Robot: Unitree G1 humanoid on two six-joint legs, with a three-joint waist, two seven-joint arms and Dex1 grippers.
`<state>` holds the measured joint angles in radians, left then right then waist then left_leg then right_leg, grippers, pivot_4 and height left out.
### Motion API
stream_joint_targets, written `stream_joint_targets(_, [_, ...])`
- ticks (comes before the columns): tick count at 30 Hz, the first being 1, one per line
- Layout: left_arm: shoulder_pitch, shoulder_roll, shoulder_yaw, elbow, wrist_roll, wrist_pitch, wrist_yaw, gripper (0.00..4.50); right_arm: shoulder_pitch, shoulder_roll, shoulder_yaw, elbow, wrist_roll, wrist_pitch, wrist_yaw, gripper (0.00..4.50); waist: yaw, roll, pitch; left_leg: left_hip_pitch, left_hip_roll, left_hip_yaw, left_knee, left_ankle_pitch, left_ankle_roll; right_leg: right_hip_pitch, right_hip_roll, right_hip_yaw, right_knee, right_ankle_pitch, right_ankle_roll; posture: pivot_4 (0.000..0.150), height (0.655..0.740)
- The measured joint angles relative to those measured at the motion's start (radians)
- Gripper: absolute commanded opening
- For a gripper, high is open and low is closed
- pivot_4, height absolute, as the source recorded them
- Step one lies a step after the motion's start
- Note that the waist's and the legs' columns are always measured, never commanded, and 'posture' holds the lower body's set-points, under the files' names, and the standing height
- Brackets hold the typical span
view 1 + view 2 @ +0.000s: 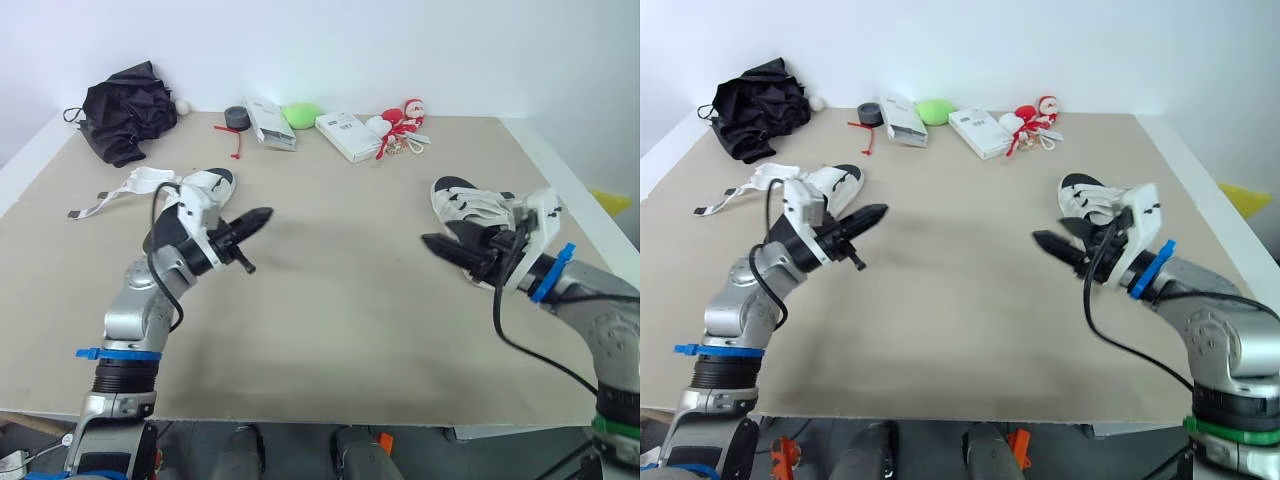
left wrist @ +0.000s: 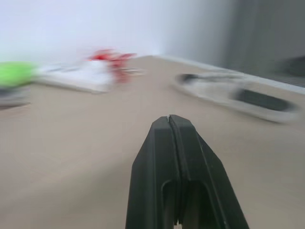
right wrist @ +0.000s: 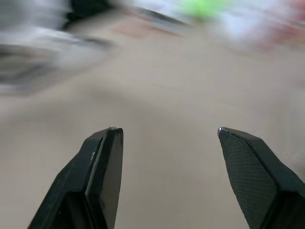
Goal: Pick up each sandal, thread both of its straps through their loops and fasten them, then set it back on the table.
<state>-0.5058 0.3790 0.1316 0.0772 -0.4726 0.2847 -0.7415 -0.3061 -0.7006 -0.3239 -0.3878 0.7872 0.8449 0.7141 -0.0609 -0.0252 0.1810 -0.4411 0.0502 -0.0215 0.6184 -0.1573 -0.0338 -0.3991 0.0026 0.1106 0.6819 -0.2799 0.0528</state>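
Observation:
A white and black sandal [image 1: 212, 183] lies on the left of the table [image 1: 330, 300], its loose white straps [image 1: 120, 195] trailing out to the left. My left gripper [image 1: 262, 214] hovers just right of it, pointing toward the table's middle, its fingers [image 2: 169, 143] shut on nothing. A second white and black sandal [image 1: 468, 203] lies at the right. My right gripper [image 1: 437, 238] hangs just in front of it, pointing left, and stands open with nothing between its fingertips [image 3: 108, 143].
Along the back edge lie a black cloth bundle [image 1: 125, 110], a small white ball [image 1: 183, 106], a grey tape roll [image 1: 237, 117], two white boxes [image 1: 270, 125], a green object [image 1: 300, 115] and a red-and-white item [image 1: 400, 125]. Bare tabletop lies between my arms.

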Motion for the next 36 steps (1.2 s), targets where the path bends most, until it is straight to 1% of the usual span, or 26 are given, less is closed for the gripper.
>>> stream_joint_targets(1, [-0.002, 0.023, 0.032, 0.035, 0.029, -0.004, 0.057, 0.41, 0.009, 0.016, 0.043, -0.078, 0.041, 0.001, 0.030, 3.50, 0.000, 0.000, 0.000, 0.001, 0.001, 0.000, 0.000, 0.000, 0.000, 0.001, 0.001, 0.000, 0.000, 0.000, 0.000, 0.150, 0.7380])
stream_joint_targets(2, [-0.002, 0.040, 0.042, 0.056, 0.059, -0.014, 0.092, 0.56, 0.005, 0.033, 0.073, -0.098, 0.051, 0.001, 0.029, 3.50, 0.000, -0.001, 0.000, 0.001, 0.001, 0.000, 0.001, 0.000, -0.001, 0.001, 0.001, 0.000, 0.000, 0.001, 0.000, 0.150, 0.7380])
stream_joint_targets(3, [-0.002, 0.049, 0.050, 0.072, 0.083, -0.021, 0.123, 0.85, -0.003, 0.049, 0.097, -0.096, 0.053, 0.004, 0.023, 3.50, 0.001, -0.001, 0.000, 0.001, 0.000, 0.000, 0.001, 0.001, -0.001, 0.001, 0.000, 0.000, 0.000, 0.001, 0.000, 0.150, 0.7380])
stream_joint_targets(5, [0.000, 0.076, 0.065, 0.110, 0.133, -0.024, 0.194, 1.77, -0.035, 0.092, 0.150, -0.077, 0.051, 0.007, -0.001, 3.50, 0.002, -0.002, 0.000, 0.000, 0.000, 0.001, 0.001, 0.003, -0.005, 0.001, -0.001, 0.000, 0.000, 0.003, 0.001, 0.150, 0.7380])
stream_joint_targets(6, [0.002, 0.086, 0.072, 0.123, 0.152, -0.023, 0.219, 2.13, -0.043, 0.099, 0.169, -0.075, 0.051, 0.007, -0.002, 3.50, 0.003, -0.002, 0.000, 0.000, -0.001, 0.001, 0.001, 0.004, -0.006, 0.001, -0.002, 0.000, 0.000, 0.003, 0.002, 0.150, 0.7380])
stream_joint_targets(8, [0.008, 0.099, 0.081, 0.141, 0.183, -0.018, 0.275, 3.09, -0.063, 0.119, 0.203, -0.076, 0.061, 0.008, 0.003, 3.50, 0.012, -0.003, 0.000, -0.001, -0.001, 0.001, 0.001, 0.004, -0.006, 0.000, -0.003, 0.000, -0.001, 0.002, 0.002, 0.150, 0.7380])
stream_joint_targets(10, [0.011, 0.105, 0.081, 0.150, 0.200, -0.012, 0.300, 3.86, -0.068, 0.129, 0.214, -0.079, 0.075, 0.008, 0.007, 3.50, 0.018, -0.003, 0.000, -0.002, -0.001, 0.000, 0.001, 0.004, -0.006, 0.000, -0.003, -0.001, -0.001, 0.002, 0.003, 0.150, 0.7380])
stream_joint_targets(11, [0.011, 0.106, 0.081, 0.155, 0.206, -0.003, 0.310, 4.33, -0.070, 0.133, 0.215, -0.079, 0.083, 0.008, 0.007, 3.50, 0.019, -0.003, 0.000, -0.002, -0.001, 0.000, 0.001, 0.004, -0.006, 0.000, -0.003, -0.001, -0.001, 0.002, 0.003, 0.150, 0.7380])
stream_joint_targets(12, [0.009, 0.106, 0.081, 0.167, 0.212, 0.005, 0.321, 4.43, -0.077, 0.138, 0.218, -0.080, 0.093, 0.008, 0.007, 3.50, 0.019, -0.003, 0.000, -0.002, -0.002, 0.001, 0.001, 0.004, -0.006, 0.000, -0.003, -0.001, -0.001, 0.002, 0.003, 0.150, 0.7380])
stream_joint_targets(19, [-0.035, 0.100, 0.015, 0.227, 0.246, 0.041, 0.296, 4.43, -0.101, 0.151, 0.261, -0.093, 0.103, 0.008, 0.003, 3.50, 0.018, -0.003, 0.000, -0.002, -0.002, 0.000, 0.001, 0.004, -0.007, -0.001, -0.003, -0.001, -0.001, 0.002, 0.002, 0.150, 0.7380])
stream_joint_targets(23, [-0.121, 0.060, -0.017, 0.325, 0.268, 0.046, 0.296, 4.43, -0.099, 0.150, 0.268, -0.098, 0.100, 0.007, -0.005, 3.50, 0.019, -0.004, 0.000, -0.002, -0.002, 0.000, 0.001, 0.004, -0.007, -0.001, -0.003, -0.002, 0.000, 0.002, 0.002, 0.150, 0.7380])
stream_joint_targets(24, [-0.180, 0.047, -0.032, 0.400, 0.279, 0.039, 0.295, 4.43, -0.095, 0.149, 0.268, -0.099, 0.100, 0.007, -0.016, 3.50, 0.018, -0.004, 0.000, -0.002, -0.002, 0.000, 0.001, 0.004, -0.007, -0.001, -0.003, -0.001, 0.000, 0.003, 0.002, 0.150, 0.7380])
stream_joint_targets(25, [-0.207, 0.037, -0.037, 0.438, 0.285, 0.030, 0.295, 4.43, -0.093, 0.149, 0.269, -0.100, 0.099, 0.007, -0.020, 3.50, 0.019, -0.004, 0.000, -0.002, -0.002, 0.000, 0.001, 0.004, -0.007, 0.000, -0.003, -0.001, 0.000, 0.003, 0.003, 0.150, 0.7380])
stream_joint_targets(26, [-0.285, 0.016, -0.057, 0.553, 0.309, 0.003, 0.288, 4.43, -0.091, 0.149, 0.269, -0.101, 0.095, 0.005, -0.027, 3.50, 0.018, -0.004, 0.000, -0.002, -0.002, 0.000, 0.001, 0.005, -0.007, 0.000, -0.003, -0.002, 0.000, 0.003, 0.003, 0.150, 0.7380])
stream_joint_targets(28, [-0.319, 0.007, -0.059, 0.620, 0.318, -0.032, 0.287, 4.43, -0.088, 0.148, 0.269, -0.102, 0.091, 0.003, -0.037, 3.50, 0.018, -0.004, 0.000, -0.003, -0.002, 0.000, 0.001, 0.005, -0.007, -0.001, -0.003, -0.001, 0.000, 0.003, 0.003, 0.150, 0.7380])
stream_joint_targets(29, [-0.366, -0.003, -0.058, 0.695, 0.324, -0.060, 0.286, 4.43, -0.086, 0.148, 0.270, -0.102, 0.090, 0.002, -0.042, 3.50, 0.018, -0.004, 0.000, -0.003, -0.002, -0.001, 0.001, 0.005, -0.007, -0.001, -0.003, -0.002, 0.000, 0.003, 0.003, 0.150, 0.7380])
stream_joint_targets(30, [-0.377, -0.005, -0.058, 0.712, 0.327, -0.065, 0.287, 4.43, -0.087, 0.149, 0.271, -0.102, 0.089, 0.002, -0.043, 3.50, 0.018, -0.004, 0.000, -0.003, -0.002, -0.001, 0.001, 0.005, -0.007, -0.001, -0.003, -0.002, 0.000, 0.003, 0.003, 0.150, 0.7380])
stream_joint_targets(31, [-0.402, -0.009, -0.057, 0.755, 0.333, -0.087, 0.287, 4.05, -0.086, 0.149, 0.273, -0.103, 0.089, 0.000, -0.045, 3.50, 0.019, -0.004, 0.000, -0.003, -0.002, -0.001, 0.001, 0.005, -0.007, -0.001, -0.003, -0.002, 0.000, 0.003, 0.003, 0.150, 0.7380])
stream_joint_targets(32, [-0.450, -0.016, -0.054, 0.849, 0.340, -0.128, 0.299, 3.87, -0.086, 0.150, 0.277, -0.104, 0.081, -0.003, -0.050, 3.50, 0.019, -0.004, 0.000, -0.003, -0.003, -0.001, 0.001, 0.005, -0.007, -0.001, -0.003, -0.002, -0.001, 0.003, 0.003, 0.150, 0.7380])
stream_joint_targets(33, [-0.455, -0.017, -0.052, 0.859, 0.340, -0.133, 0.301, 3.53, -0.086, 0.150, 0.278, -0.104, 0.080, -0.003, -0.051, 3.50, 0.018, -0.004, 0.000, -0.003, -0.003, -0.001, 0.001, 0.005, -0.007, -0.001, -0.003, -0.002, -0.001, 0.003, 0.004, 0.150, 0.7380])
stream_joint_targets(34, [-0.480, -0.020, -0.041, 0.916, 0.342, -0.165, 0.310, 3.17, -0.086, 0.150, 0.279, -0.105, 0.076, -0.004, -0.056, 3.50, 0.018, -0.004, 0.000, -0.004, -0.003, -0.001, 0.001, 0.005, -0.007, -0.001, -0.004, -0.002, -0.001, 0.003, 0.004, 0.150, 0.7380])
stream_joint_targets(35, [-0.501, -0.023, -0.032, 0.959, 0.342, -0.191, 0.323, 3.17, -0.086, 0.150, 0.279, -0.105, 0.072, -0.004, -0.061, 3.50, 0.018, -0.004, 0.000, -0.004, -0.003, -0.001, 0.001, 0.005, -0.007, -0.001, -0.004, -0.002, -0.001, 0.003, 0.004, 0.150, 0.7380])
stream_joint_targets(36, [-0.511, -0.026, -0.028, 0.980, 0.343, -0.203, 0.328, 2.62, -0.086, 0.151, 0.279, -0.105, 0.072, -0.004, -0.063, 3.50, 0.018, -0.004, 0.000, -0.004, -0.003, -0.001, 0.001, 0.004, -0.007, -0.002, -0.004, -0.002, -0.001, 0.003, 0.004, 0.150, 0.7380])
